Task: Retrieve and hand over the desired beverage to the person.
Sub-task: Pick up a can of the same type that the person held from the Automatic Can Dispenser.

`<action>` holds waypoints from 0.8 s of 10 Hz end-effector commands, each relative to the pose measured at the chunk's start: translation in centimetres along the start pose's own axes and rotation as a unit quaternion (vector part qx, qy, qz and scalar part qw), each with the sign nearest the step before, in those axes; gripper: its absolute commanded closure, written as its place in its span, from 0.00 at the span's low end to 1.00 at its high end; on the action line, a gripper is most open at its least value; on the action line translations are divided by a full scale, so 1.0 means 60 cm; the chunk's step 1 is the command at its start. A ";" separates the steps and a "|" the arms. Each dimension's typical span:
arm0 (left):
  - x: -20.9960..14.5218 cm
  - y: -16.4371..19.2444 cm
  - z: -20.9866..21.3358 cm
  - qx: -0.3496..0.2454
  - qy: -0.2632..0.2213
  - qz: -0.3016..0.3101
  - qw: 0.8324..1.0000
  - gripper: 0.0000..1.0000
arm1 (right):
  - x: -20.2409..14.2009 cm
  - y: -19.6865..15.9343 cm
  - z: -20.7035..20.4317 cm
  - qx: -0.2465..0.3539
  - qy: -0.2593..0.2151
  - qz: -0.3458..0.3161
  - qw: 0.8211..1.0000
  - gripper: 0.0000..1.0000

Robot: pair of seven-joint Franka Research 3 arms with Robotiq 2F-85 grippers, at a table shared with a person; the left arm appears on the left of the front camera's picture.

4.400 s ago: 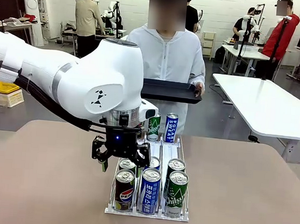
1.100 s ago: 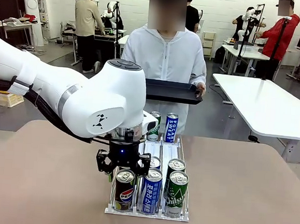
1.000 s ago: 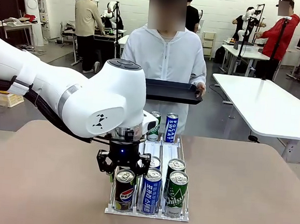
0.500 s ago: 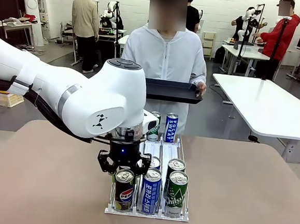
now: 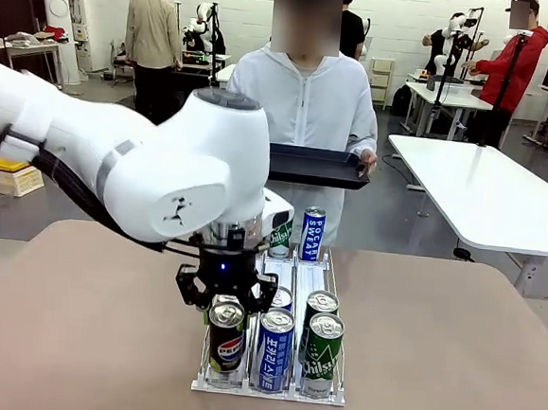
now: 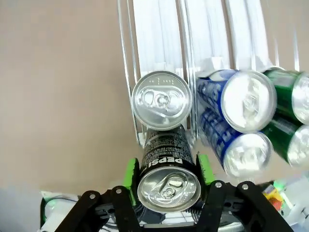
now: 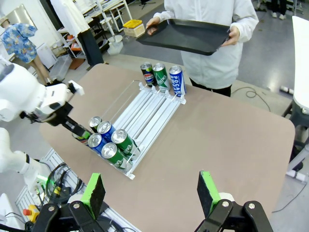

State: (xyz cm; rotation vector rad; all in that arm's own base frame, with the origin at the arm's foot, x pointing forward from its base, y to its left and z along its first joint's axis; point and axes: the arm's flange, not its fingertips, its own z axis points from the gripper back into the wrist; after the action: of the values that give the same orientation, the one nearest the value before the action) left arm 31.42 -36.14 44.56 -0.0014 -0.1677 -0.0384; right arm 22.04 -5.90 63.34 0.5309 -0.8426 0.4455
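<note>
table [image 5: 84, 323] to the left gripper's [image 5: 225, 306] left lies bare; a blue can [image 5: 274, 352] stands just right of its pepsi can [image 5: 226, 339], another can [image 6: 161, 100] close beyond.

Bright room with even overhead light; shadows on the table [image 5: 452, 352] are soft and faint. Its matte top gives no glare. The white left arm [image 5: 144, 171] shell is almost blown out on top. The front view is sharp up close, the background a bit soft. In the left wrist view there's hard shine on the can lids [image 6: 161, 100] and the clear rack [image 6: 159, 34] rails wash out white. The Pepsi can [image 6: 169, 162] print is crisp, while the blue cans [image 6: 212, 89] look smeared and bent toward the frame's right edge. The right wrist view has heavy fisheye: the table edges curve and the corners stretch.
</note>
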 end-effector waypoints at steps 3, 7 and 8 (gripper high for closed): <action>-0.021 0.007 0.220 -0.016 -0.078 -0.040 0.996 0.98 | 0.001 -0.001 -0.002 0.014 -0.002 0.004 1.000 0.00; 0.027 0.027 0.333 -0.024 -0.104 -0.019 0.994 0.98 | 0.001 -0.001 -0.002 0.014 -0.002 0.004 1.000 0.00; 0.050 0.035 0.336 -0.027 -0.092 -0.012 0.995 0.98 | 0.001 -0.001 -0.002 0.014 -0.002 0.004 1.000 0.00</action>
State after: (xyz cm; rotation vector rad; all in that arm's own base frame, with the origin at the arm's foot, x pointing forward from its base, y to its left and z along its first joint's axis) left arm 29.74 -33.97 64.68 -0.0637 -0.3832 -0.0611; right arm 22.04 -5.90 63.33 0.5309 -0.8424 0.4453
